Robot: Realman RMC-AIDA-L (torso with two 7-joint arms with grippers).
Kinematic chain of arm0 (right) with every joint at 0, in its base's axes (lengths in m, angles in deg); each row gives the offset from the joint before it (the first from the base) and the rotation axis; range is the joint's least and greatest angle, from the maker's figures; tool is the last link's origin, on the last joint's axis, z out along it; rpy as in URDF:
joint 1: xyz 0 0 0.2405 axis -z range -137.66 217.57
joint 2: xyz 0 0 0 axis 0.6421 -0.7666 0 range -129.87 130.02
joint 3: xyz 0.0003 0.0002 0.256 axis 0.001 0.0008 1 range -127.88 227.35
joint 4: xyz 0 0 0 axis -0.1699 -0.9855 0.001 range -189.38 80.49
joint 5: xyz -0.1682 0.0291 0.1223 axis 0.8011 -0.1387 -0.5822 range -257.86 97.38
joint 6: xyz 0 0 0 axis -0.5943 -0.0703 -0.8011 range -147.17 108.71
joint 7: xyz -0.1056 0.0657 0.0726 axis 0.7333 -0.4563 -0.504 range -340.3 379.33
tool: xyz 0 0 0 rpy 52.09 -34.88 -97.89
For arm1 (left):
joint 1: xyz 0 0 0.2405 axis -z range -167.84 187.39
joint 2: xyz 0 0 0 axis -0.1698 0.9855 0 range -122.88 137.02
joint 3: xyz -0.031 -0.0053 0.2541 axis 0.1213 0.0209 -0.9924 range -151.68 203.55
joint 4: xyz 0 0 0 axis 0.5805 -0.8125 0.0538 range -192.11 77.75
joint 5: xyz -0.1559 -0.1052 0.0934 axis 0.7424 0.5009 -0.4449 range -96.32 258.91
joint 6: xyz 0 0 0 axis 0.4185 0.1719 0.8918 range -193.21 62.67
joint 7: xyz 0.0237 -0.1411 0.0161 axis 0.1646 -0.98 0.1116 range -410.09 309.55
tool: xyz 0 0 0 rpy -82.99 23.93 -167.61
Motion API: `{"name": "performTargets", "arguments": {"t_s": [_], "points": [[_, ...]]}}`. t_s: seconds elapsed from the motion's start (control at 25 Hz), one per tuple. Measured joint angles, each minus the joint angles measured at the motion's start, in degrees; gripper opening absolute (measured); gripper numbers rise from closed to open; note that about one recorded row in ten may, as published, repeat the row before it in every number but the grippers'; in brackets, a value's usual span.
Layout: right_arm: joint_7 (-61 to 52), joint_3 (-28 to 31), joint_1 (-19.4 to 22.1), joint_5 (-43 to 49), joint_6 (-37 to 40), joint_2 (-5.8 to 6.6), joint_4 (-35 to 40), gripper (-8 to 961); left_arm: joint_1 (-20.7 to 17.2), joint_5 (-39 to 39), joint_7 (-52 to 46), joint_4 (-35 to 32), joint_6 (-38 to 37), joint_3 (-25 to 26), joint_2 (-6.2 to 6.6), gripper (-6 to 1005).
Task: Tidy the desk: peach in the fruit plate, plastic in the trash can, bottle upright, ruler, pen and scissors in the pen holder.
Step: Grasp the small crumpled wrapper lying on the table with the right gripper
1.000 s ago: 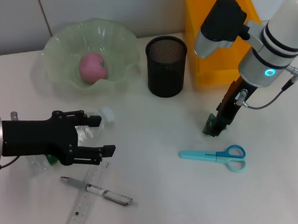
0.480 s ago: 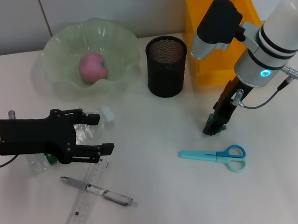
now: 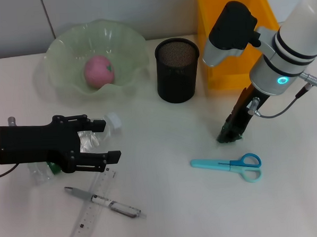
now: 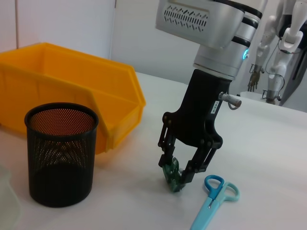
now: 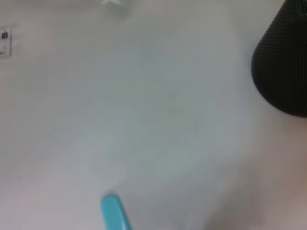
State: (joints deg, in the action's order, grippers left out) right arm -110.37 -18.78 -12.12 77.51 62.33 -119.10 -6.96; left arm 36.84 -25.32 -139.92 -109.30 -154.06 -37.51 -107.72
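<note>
Here the right gripper [image 3: 231,135] stands at centre right of the head view, fingertips down on the desk [image 3: 164,134], closing on a small crumpled green plastic scrap [image 4: 171,175] just above the scissors [image 3: 228,165]. The left gripper [image 3: 107,142] hovers at left, fingers spread wide above the fallen bottle [image 3: 90,137], not clamping it. The peach [image 3: 98,70] sits in the fruit plate [image 3: 59,49] at upper left. The pen holder [image 3: 177,69] stands beside the trash can [image 3: 217,20]. The ruler [image 3: 89,215] and pen [image 3: 104,201] cross at lower left.
</note>
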Motion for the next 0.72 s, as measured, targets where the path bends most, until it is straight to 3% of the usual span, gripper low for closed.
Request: {"name": "performTargets", "arguments": {"t_s": [0.24, 0.68, 0.72], "points": [[0.0, 0.0, 0.3, 0.0, 0.2, -0.01, 0.0, 493, 0.0, 0.0, 0.0, 0.0, -0.1, 0.1, 0.00, 847], [-0.4, 0.3, 0.6, -0.6, 0.5, -0.09, 1.0, 476, 0.0, 0.0, 0.1, 0.0, -0.1, 0.8, -0.08, 847], [-0.4, 0.5, 0.6, -1.0, 0.7, -0.09, 1.5, 405, 0.0, 0.0, 0.1, 0.0, -0.1, 0.8, -0.09, 847]]}}
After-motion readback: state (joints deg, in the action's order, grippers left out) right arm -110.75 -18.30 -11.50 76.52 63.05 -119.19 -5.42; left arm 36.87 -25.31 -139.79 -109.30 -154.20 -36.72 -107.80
